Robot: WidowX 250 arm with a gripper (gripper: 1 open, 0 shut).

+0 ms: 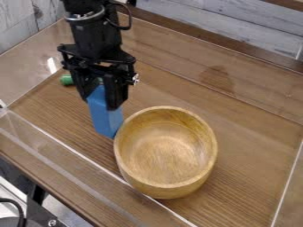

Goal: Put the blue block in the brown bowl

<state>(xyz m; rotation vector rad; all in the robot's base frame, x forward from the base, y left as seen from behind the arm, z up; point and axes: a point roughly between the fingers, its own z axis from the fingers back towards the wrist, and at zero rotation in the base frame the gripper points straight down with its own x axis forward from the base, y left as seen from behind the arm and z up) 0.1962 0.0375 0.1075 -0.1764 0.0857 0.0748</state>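
Black fingers (104,92) pointing down, clamped on upper part of small medium-blue rectangular block (104,117), held upright with lower end at or just above wood-grain table (225,97); contact unclear. Just left of round light-brown wooden bowl (167,151), outside thick rim. Green item (67,78) partly hidden behind black arm (90,31)
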